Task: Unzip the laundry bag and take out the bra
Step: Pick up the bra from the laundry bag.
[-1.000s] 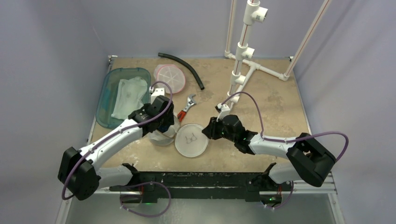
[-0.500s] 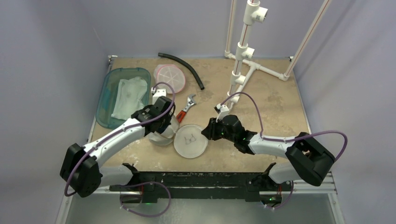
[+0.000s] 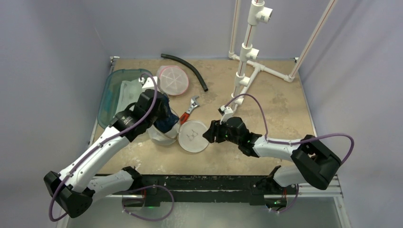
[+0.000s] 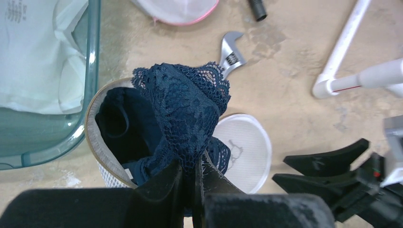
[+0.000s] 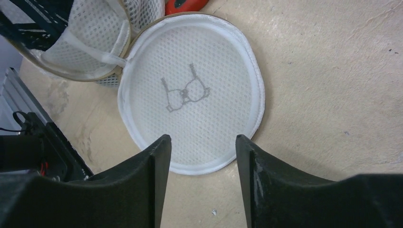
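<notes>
The white mesh laundry bag stands unzipped, its round lid with a bra drawing folded out flat on the table. A navy lace bra rises out of the bag's mouth, partly still inside. My left gripper is shut on the lace just above the opening; from above it sits at the bag. My right gripper is open, its fingertips low over the near edge of the lid with nothing between them.
A teal bin with white cloth lies at the back left. Behind the bag are a pink-rimmed round mesh bag, a black hose and a red-handled wrench. A white PVC frame stands at the back right.
My left gripper has shut on the bra and drawn it up out of the bag. My right gripper's jaws have widened at the lid's edge. The lid slid slightly back.
</notes>
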Controlling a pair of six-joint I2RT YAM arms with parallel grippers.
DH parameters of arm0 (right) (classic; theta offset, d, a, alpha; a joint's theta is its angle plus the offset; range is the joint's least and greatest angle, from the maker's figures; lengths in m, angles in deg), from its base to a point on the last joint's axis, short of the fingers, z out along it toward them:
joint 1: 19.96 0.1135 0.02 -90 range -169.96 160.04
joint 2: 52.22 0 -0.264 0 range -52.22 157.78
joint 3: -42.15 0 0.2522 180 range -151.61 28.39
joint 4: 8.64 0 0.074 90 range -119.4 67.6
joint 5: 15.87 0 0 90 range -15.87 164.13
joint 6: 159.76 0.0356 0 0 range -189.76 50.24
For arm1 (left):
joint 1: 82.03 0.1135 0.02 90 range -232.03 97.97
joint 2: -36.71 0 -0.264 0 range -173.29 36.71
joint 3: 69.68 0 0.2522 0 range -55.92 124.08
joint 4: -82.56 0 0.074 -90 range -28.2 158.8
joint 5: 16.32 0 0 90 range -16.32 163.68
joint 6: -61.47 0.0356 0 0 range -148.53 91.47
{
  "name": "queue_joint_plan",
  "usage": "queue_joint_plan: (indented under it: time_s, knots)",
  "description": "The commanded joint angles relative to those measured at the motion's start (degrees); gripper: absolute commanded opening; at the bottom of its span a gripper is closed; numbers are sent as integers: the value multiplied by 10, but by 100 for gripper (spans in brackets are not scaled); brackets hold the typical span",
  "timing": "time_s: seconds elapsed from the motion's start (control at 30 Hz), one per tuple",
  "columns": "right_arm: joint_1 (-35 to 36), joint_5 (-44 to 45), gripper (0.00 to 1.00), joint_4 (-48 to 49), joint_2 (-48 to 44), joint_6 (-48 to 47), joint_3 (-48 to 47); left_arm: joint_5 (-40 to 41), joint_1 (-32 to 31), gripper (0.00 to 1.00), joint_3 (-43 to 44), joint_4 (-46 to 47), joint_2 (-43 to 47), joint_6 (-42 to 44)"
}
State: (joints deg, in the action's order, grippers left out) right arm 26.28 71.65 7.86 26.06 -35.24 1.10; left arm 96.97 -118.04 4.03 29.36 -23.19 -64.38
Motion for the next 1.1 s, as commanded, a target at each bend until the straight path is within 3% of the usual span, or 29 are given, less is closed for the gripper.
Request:
queue_joint_plan:
  time_s: [0.0, 0.37, 0.73, 0.9, 1.07]
  knots:
    - [3, -5, 58, -1, -30, -1, -10, -30, 3, 0, 61, -19, 19, 16]
    - [2, -5, 68, -80, -166, -34, -36, -87, 2, 0, 164, -2, 65, 33]
    - [2, -52, 69, -84, -297, -99, -76, -159, 3, 0, 206, 82, 111, 70]
    - [2, -91, 67, -38, -338, -125, -78, -261, 3, 0, 197, 150, 142, 113]
    - [3, -168, 67, 23, -377, -133, -85, -451, 2, 0, 163, 258, 172, 139]
